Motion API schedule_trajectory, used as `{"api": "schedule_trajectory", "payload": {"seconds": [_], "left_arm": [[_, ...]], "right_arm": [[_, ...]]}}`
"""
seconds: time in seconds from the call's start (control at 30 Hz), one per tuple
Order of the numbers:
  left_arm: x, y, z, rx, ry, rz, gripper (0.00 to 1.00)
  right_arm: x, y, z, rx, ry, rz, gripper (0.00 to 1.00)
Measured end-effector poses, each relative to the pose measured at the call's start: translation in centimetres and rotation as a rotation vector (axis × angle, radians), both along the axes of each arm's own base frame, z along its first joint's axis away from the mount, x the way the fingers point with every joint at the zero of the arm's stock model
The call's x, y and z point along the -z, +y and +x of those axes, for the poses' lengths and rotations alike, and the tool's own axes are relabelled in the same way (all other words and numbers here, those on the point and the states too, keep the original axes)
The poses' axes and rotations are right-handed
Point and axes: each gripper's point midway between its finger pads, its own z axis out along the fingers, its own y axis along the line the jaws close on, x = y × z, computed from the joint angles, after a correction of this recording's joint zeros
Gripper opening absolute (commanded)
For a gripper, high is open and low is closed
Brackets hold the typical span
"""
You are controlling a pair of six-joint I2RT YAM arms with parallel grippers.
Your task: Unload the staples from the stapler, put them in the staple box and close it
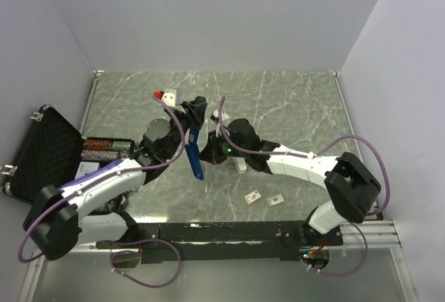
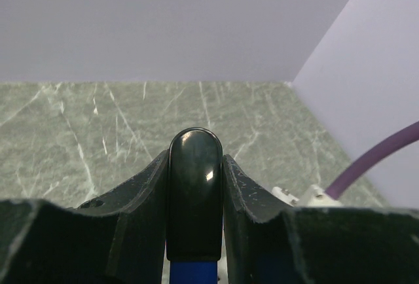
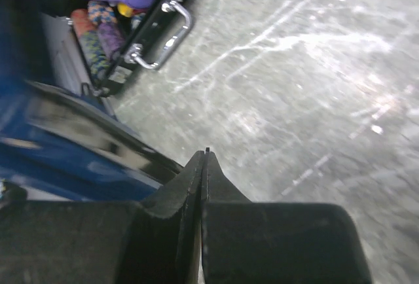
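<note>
The grey stone table [image 1: 292,107] has an open black case [image 1: 42,152] at its left edge; both arms bend inward and meet over the middle, towards the front edge. The left gripper [image 2: 194,166] is clenched on the black end of the blue stapler [image 1: 197,154], seemingly holding it off the surface; the right gripper [image 3: 205,159] sits just beside the stapler's body, fingers pressed together, nothing visible between them. No staples show; I'd say extraction is under way, and next comes a fine pinch at the magazine.
</note>
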Motion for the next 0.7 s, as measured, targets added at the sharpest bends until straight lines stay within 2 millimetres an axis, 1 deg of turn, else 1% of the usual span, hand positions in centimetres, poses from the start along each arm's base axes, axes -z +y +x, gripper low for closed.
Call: {"api": "schedule_trajectory", "payload": {"seconds": [0.17, 0.33, 0.4, 0.43, 0.47, 0.53, 0.6, 0.7], "left_arm": [[-3.0, 1.2, -1.3, -0.003, -0.053, -0.044, 0.01], [-4.4, 2.4, -2.3, -0.016, -0.074, -0.048, 0.01], [-4.7, 2.8, -2.5, -0.026, -0.077, -0.04, 0.01], [-4.8, 3.1, -2.7, -0.032, -0.079, -0.032, 0.01], [-4.9, 3.4, -2.8, -0.04, -0.081, -0.026, 0.01], [-5.1, 3.9, -2.9, -0.056, -0.09, -0.018, 0.01], [-5.2, 4.3, -3.0, -0.07, -0.093, -0.003, 0.01], [-4.9, 4.8, -3.0, -0.087, -0.088, 0.024, 0.01]], "right_arm": [[0.2, -1.4, 0.4, 0.038, -0.019, -0.069, 0.0], [-0.6, -3.3, 1.4, 0.114, -0.071, -0.147, 0.0], [-1.7, -4.2, 1.8, 0.149, -0.099, -0.175, 0.0], [-2.5, -4.6, 2.0, 0.166, -0.113, -0.186, 0.0], [-3.1, -4.7, 2.1, 0.172, -0.121, -0.186, 0.0], [-4.9, -5.1, 2.1, 0.18, -0.142, -0.183, 0.0], [-6.4, -5.3, 1.8, 0.173, -0.153, -0.164, 0.0], [-7.6, -5.3, 0.3, 0.124, -0.137, -0.131, 0.0]]}}
